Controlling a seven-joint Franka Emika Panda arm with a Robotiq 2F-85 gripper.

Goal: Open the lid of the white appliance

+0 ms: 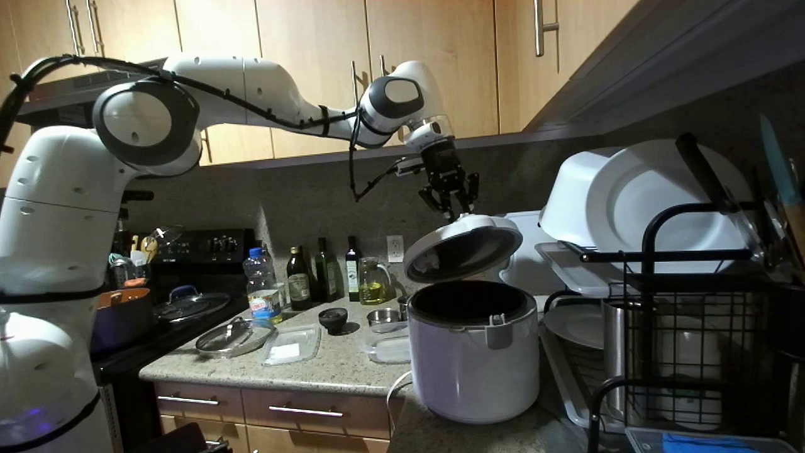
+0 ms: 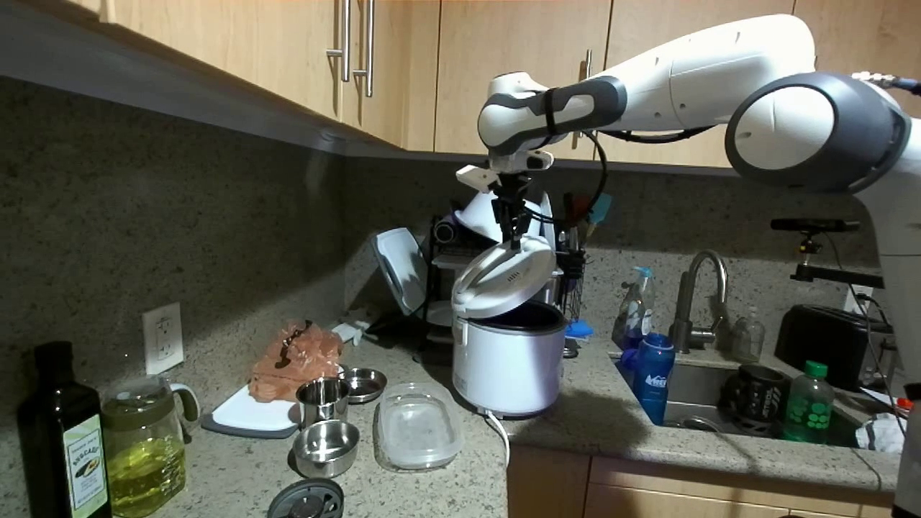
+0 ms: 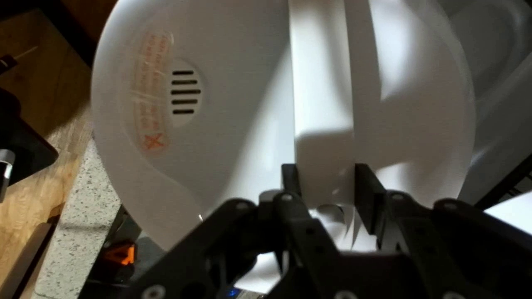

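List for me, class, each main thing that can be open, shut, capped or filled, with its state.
Lid: raised, tilted
White appliance: open, upright
Gripper: closed on the lid handle
Upper cabinet doors: shut
Top drawers: shut
Blue-capped bottle: upright, cap on
Green bottle: cap on
Clear jug: upright, partly filled with yellow liquid

Free: between lid and cooker | Obstacle: dish rack beside cooker

In an exterior view the arm stands along the left edge, bent at upper left and stretched to upper centre, wrist angled down; the gripper points downward, fingers clamped a little apart, at lower centre in the wrist view.
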